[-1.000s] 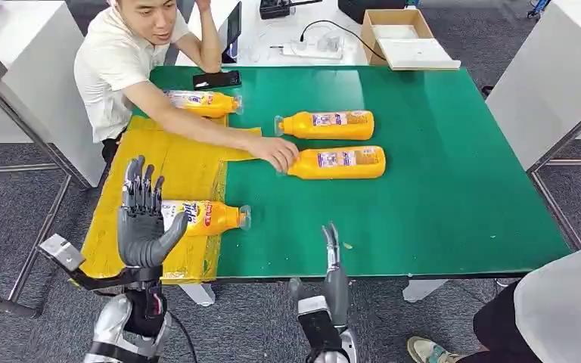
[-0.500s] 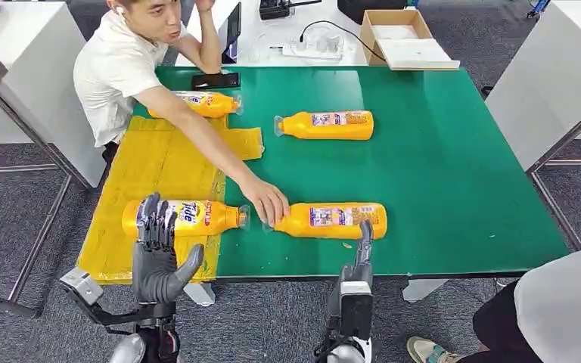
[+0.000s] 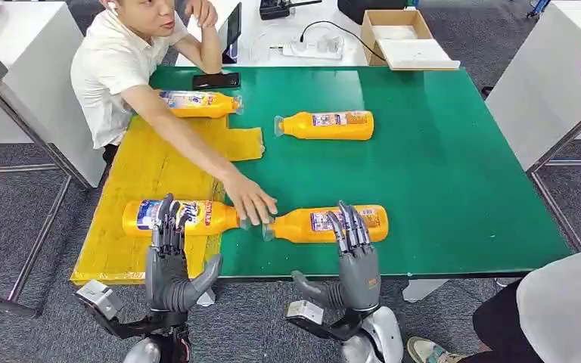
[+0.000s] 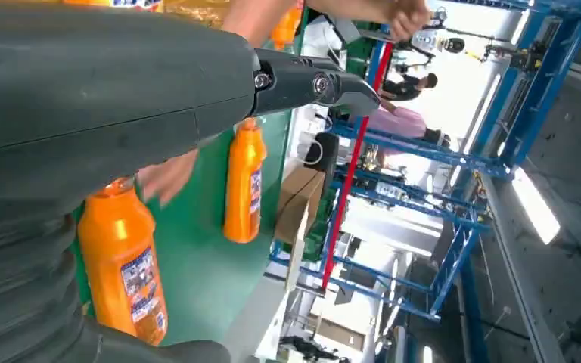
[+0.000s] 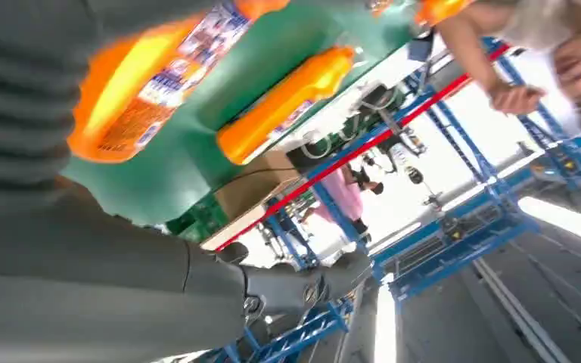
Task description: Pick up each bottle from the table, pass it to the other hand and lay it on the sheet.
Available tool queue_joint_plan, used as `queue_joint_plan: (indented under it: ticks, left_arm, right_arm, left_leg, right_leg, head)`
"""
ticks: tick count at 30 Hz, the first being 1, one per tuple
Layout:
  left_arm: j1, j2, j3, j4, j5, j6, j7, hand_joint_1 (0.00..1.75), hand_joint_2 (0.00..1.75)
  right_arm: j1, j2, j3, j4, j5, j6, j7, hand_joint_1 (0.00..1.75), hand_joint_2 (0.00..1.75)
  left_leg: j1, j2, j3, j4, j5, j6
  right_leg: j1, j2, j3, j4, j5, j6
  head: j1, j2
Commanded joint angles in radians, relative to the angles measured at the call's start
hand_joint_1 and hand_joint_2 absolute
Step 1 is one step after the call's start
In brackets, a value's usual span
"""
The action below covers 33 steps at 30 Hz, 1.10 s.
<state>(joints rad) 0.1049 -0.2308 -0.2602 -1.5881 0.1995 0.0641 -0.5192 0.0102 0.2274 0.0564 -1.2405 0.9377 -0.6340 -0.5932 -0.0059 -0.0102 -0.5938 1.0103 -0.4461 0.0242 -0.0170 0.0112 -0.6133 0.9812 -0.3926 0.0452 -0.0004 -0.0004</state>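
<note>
Bottle [image 3: 325, 223] near the table's [image 3: 454, 151] front edge has just been slid closer by the person's hand [image 3: 251, 200]. My right hand [image 3: 355, 261] is raised before it, fingers spread and, I think, holding nothing; my left hand [image 3: 170, 265] is open and empty too, so the next pick-up can start.

1. I work in a lab or test hall: a green table [image 3: 439, 151] lies ahead of my right hand [image 3: 354, 261].
2. Blue metal frames [image 4: 454, 159] and ceiling lights stand beyond it.
3. White desks [image 3: 552, 76] with cables surround us.

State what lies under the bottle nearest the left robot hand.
The yellow sheet lies under that bottle, over the green table. The left robot hand covers part of it.
</note>
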Motion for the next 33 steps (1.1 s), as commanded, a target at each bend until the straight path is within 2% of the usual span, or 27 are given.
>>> queue_joint_plan:
  ticks: [1, 5, 10, 12, 17, 22, 33]
  left_arm:
    - [-0.042, 0.038, -0.046, 0.051, -0.026, 0.004, 0.002, 0.00, 1.75]
    - [-0.048, 0.035, -0.045, 0.053, -0.030, 0.004, 0.005, 0.00, 1.75]
    - [-0.037, 0.033, -0.042, 0.049, -0.040, 0.007, 0.008, 0.00, 1.75]
    - [-0.034, 0.035, -0.048, 0.046, -0.047, 0.005, 0.010, 0.00, 1.75]
    - [-0.047, 0.039, -0.063, 0.052, -0.052, 0.002, 0.016, 0.00, 1.75]
    - [-0.059, 0.042, -0.069, 0.065, -0.051, -0.005, 0.039, 0.00, 1.75]
    - [-0.080, 0.044, -0.080, 0.090, -0.043, -0.011, 0.067, 0.00, 1.75]
  right_arm:
    - [-0.100, -0.003, -0.186, 0.124, 0.350, -0.064, 0.129, 0.00, 1.75]
    - [-0.153, -0.028, -0.213, 0.163, 0.414, -0.064, 0.191, 0.00, 1.75]
    - [-0.204, -0.094, -0.163, 0.264, 0.448, -0.064, 0.373, 0.00, 1.75]
    - [-0.217, -0.111, -0.161, 0.289, 0.448, -0.064, 0.408, 0.00, 1.75]
    - [-0.309, -0.176, -0.135, 0.468, 0.444, -0.064, 0.492, 0.00, 1.75]
    - [-0.372, -0.206, -0.110, 0.591, 0.424, -0.064, 0.536, 0.00, 1.75]
    - [-0.431, -0.222, -0.046, 0.710, 0.406, -0.064, 0.546, 0.00, 1.75]
  left_leg:
    - [0.001, -0.001, 0.003, -0.002, 0.000, -0.002]
    - [0.001, 0.000, 0.002, -0.001, 0.000, -0.001]
    - [0.001, 0.001, 0.004, -0.002, 0.000, -0.001]
    - [0.001, 0.002, 0.005, -0.002, -0.001, -0.002]
    - [0.000, 0.002, 0.003, -0.001, 0.000, -0.001]
    - [0.000, 0.001, 0.002, -0.001, 0.000, -0.001]
    - [0.000, 0.001, 0.002, -0.001, 0.000, -0.001]
  right_leg:
    - [0.001, -0.002, 0.003, -0.001, -0.001, -0.002]
    - [0.001, 0.000, 0.002, -0.001, 0.000, -0.001]
    - [0.001, 0.000, 0.004, -0.002, 0.000, -0.001]
    - [0.001, 0.000, 0.005, -0.002, 0.000, -0.002]
    - [0.001, 0.001, 0.003, -0.001, 0.000, -0.001]
    - [0.000, 0.000, 0.002, -0.001, 0.000, -0.001]
    - [0.001, 0.000, 0.002, -0.001, 0.000, -0.001]
  head:
    - [0.000, 0.000]
    - [0.000, 0.000]
    - [0.000, 0.000]
    - [0.000, 0.000]
    - [0.000, 0.000]
    - [0.000, 0.000]
    - [0.000, 0.000]
